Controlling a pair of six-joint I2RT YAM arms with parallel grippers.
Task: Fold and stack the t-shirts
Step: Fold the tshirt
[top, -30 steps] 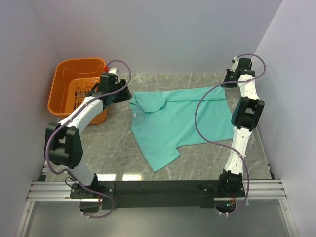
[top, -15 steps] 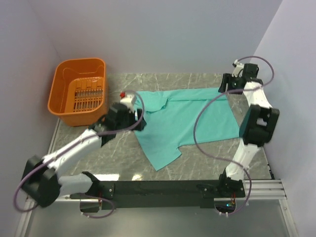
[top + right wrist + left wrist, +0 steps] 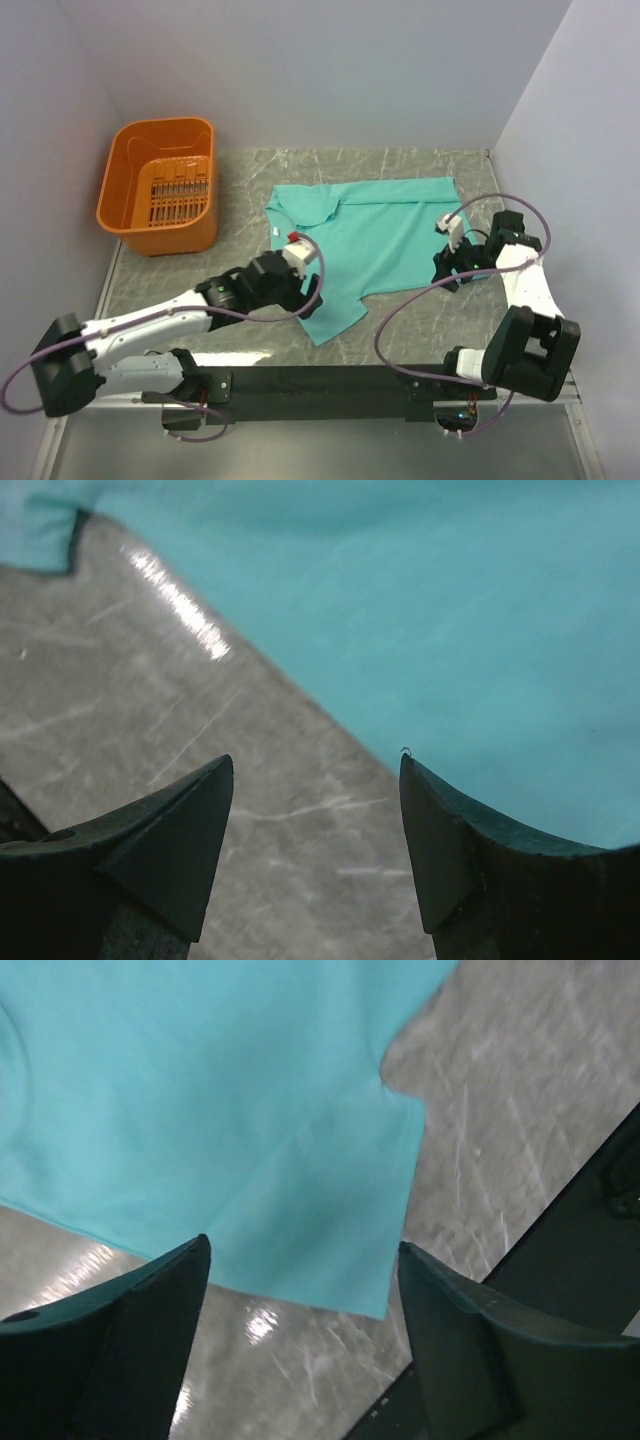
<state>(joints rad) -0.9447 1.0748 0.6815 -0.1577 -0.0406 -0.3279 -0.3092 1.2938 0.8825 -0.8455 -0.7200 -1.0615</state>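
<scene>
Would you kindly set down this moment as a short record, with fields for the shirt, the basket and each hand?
t-shirt: teal, spread out on the table, not yet folded up
basket: orange, far left corner, apart from the shirt, no shirt inside
left hand: open, above the shirt's near sleeve corner, holding nothing
right hand: open, above the shirt's near right edge where cloth meets table, holding nothing
stack: none in view
</scene>
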